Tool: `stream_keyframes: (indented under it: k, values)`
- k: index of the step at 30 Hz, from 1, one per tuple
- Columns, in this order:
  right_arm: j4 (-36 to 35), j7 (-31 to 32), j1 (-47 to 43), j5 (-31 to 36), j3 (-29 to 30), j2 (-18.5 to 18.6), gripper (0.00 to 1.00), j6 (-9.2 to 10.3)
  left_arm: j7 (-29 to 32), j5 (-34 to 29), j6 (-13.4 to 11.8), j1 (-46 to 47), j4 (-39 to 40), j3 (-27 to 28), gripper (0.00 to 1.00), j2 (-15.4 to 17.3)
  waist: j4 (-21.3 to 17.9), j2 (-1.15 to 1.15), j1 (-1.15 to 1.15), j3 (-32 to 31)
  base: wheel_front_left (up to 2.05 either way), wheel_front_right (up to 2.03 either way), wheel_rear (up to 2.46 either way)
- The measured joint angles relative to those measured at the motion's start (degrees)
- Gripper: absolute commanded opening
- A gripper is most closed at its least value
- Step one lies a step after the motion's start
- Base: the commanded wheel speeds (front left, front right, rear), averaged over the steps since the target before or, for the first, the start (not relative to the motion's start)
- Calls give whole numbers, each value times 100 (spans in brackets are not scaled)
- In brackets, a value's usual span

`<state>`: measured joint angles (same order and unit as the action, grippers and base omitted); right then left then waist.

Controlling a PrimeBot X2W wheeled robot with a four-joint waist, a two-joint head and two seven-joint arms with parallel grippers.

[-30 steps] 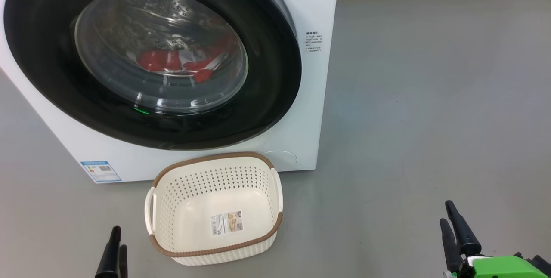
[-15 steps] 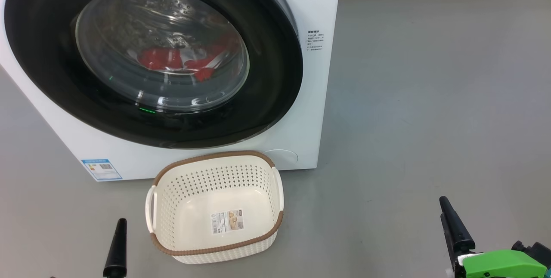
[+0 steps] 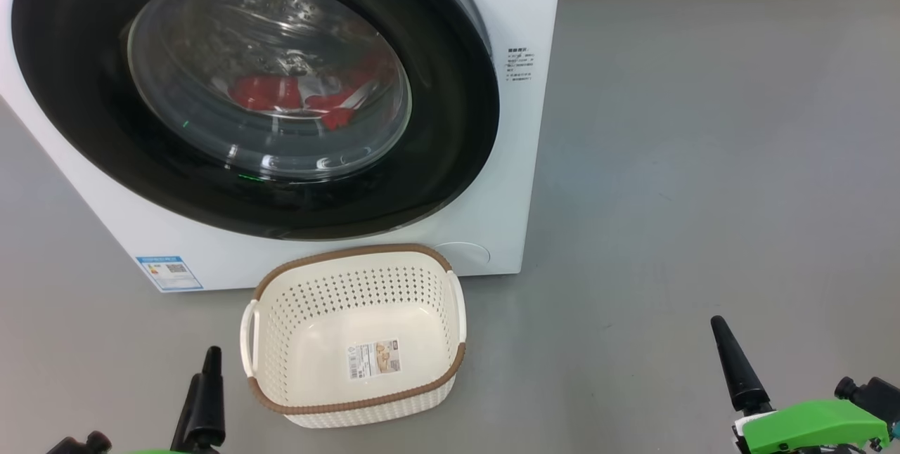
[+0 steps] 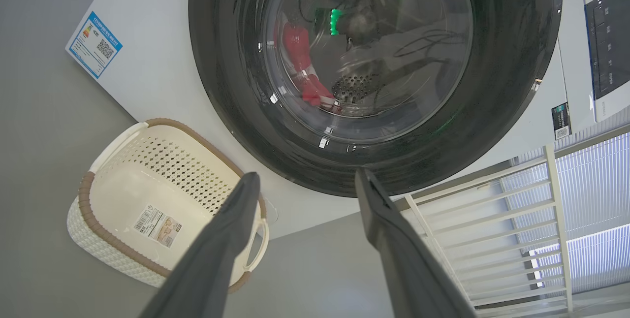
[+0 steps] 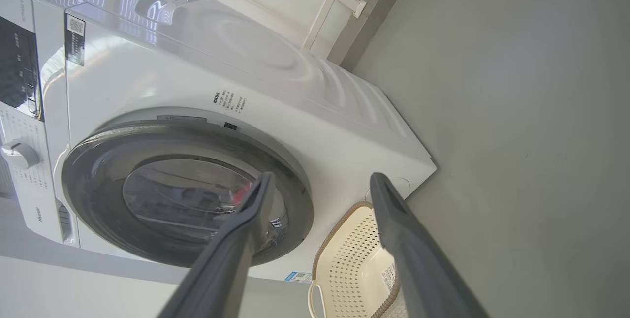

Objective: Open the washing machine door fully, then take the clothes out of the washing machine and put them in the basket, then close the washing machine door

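The white washing machine (image 3: 524, 173) (image 4: 147, 67) (image 5: 197, 81) stands on the grey floor. Its round black-framed door (image 3: 443, 131) (image 4: 226, 67) (image 5: 93, 165) lies against the front. Red clothes (image 3: 271, 92) (image 4: 295, 42) (image 5: 242, 191) show through the glass, inside the drum. The cream basket (image 3: 351, 255) (image 4: 123, 195) (image 5: 354, 254) sits empty on the floor just before the machine. My left gripper (image 3: 202, 370) (image 4: 306, 175) hangs open, left of the basket. My right gripper (image 3: 724, 341) (image 5: 321, 177) is open too, well to the right, away from the door.
A blue sticker (image 3: 172, 273) marks the machine's lower left corner. The control panel (image 4: 608, 37) and a knob (image 5: 19, 154) sit along the machine's top. A white railing (image 4: 492, 219) stands beside the machine. Bare grey floor (image 3: 703, 159) stretches to the right.
Both grippers have crept up into the head view, the left one rightward, the right one leftward while turning so one finger shows. The camera shifted slightly. Door and basket have not moved.
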<state>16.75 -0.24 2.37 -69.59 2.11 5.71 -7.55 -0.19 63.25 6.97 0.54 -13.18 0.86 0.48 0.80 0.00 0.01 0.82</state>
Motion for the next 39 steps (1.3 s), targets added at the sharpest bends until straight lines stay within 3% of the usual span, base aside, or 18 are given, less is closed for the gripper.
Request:
stream_keyframes:
  k: [39]
  values:
    - [-326,-646,8,2421,-403,325,100,0,-652,-2717,-99,-32,478,-360,100,99,74,0,0,53,0,0,0]
